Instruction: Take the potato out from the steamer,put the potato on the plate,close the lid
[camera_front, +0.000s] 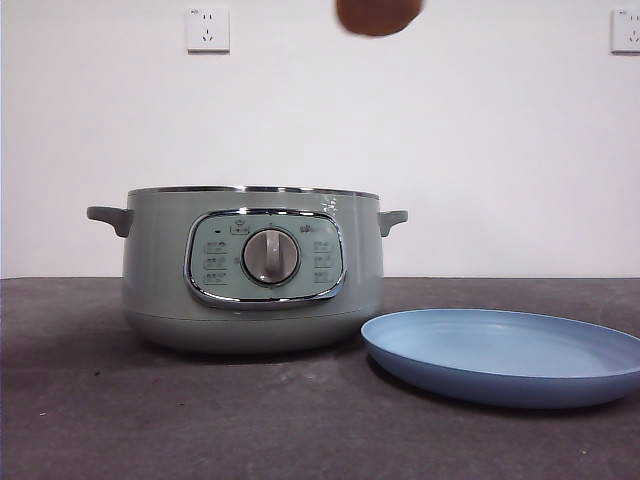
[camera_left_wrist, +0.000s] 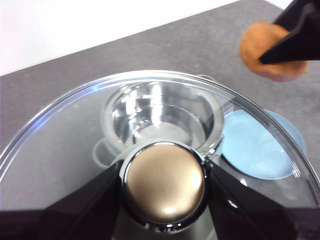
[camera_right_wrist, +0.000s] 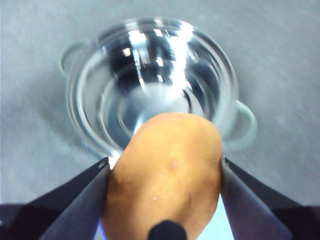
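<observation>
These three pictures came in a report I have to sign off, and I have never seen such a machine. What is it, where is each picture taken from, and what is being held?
It is a robot with two arms at a table, each ending in a gripper of two black jaws.

The front view looks level across the dark table. On it stand a large pale sage-green steamer pot, its top open, and beside it a wide shallow blue plate. At the top edge hangs an orange-brown oval potato, high above both.

The left wrist view comes from a camera on the left arm. The left gripper is shut on the round knob of the clear domed lid, held above the pot.

The right wrist view comes from the right arm. The right gripper clamps the potato above the open pot.
</observation>
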